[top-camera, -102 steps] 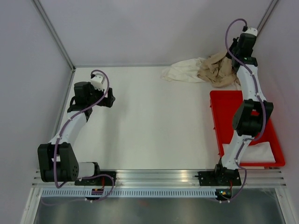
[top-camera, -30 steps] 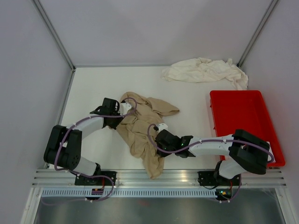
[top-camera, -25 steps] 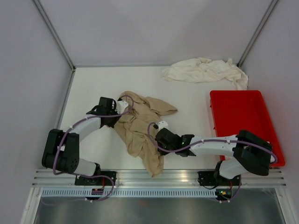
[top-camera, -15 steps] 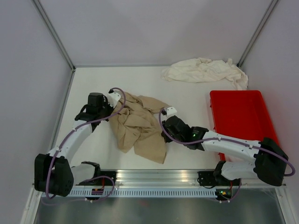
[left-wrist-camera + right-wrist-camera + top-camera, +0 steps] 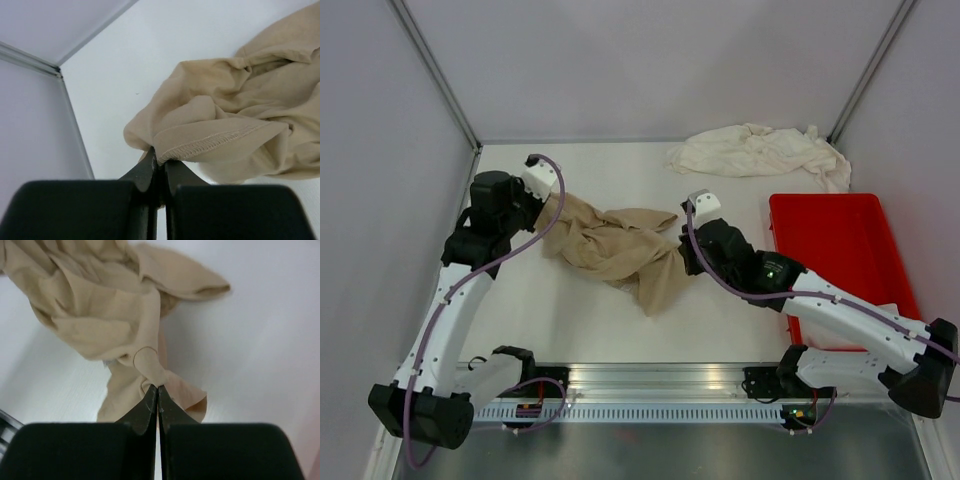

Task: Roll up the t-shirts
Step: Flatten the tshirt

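A tan t-shirt hangs crumpled between my two grippers over the middle of the table. My left gripper is shut on its left end, pinching a stitched hem in the left wrist view. My right gripper is shut on the shirt's right end, where a bunched fold sits at the fingertips. Part of the shirt droops toward the near edge. Cream-white t-shirts lie in a heap at the back right corner.
A red plastic tray stands at the right, with a white cloth partly seen in its near end under the right arm. Grey walls close in the table on the left, back and right.
Both grippers have pulled apart and away from the near edge, the left going back-left and the right going back-right. The tan shirt has been drawn from a lengthwise heap into a sideways stretch.
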